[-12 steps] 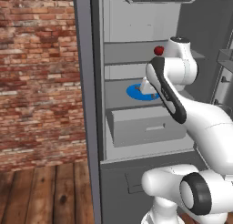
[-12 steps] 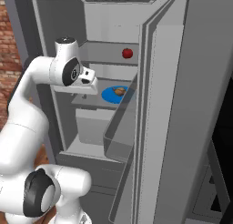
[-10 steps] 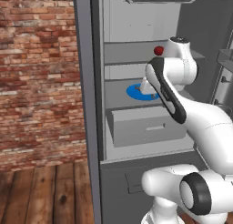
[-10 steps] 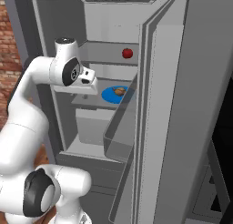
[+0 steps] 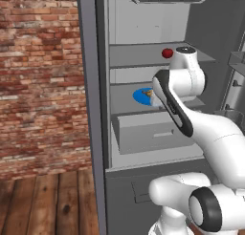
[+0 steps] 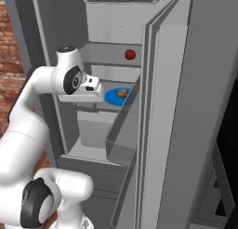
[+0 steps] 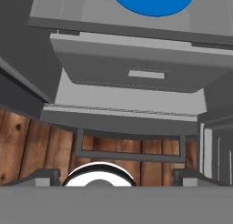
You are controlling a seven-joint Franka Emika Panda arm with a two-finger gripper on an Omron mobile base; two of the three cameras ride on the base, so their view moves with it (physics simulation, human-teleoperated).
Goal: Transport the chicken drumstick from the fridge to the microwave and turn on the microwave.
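Observation:
The fridge [image 5: 91, 110] stands open, its thick door [image 6: 186, 130] swung to the right. On the middle shelf lies the golden-brown chicken drumstick [image 6: 122, 93] on a flat blue plate [image 6: 113, 98]. In the left base view the arm covers part of the drumstick [image 5: 150, 92] and plate [image 5: 141, 95]. My gripper [image 6: 92, 90] hangs at shelf height just left of the plate, pointing down, apart from the drumstick. In the hand view its fingertips [image 7: 43, 175] stand wide apart and the gripper [image 7: 116, 176] is open and empty, with the plate [image 7: 152, 0] at the top edge. The microwave is out of view.
A small red round fruit [image 6: 130, 54] sits on the upper shelf [image 5: 143, 55]. Below the plate's shelf is a box-like drawer [image 7: 136, 70], and a door bin [image 6: 122, 139] juts out on the right. Brick wall [image 5: 38, 81] and wooden floor [image 5: 43, 200] lie to the left.
The hand has dipped very slightly beside the plate. Nothing else has moved.

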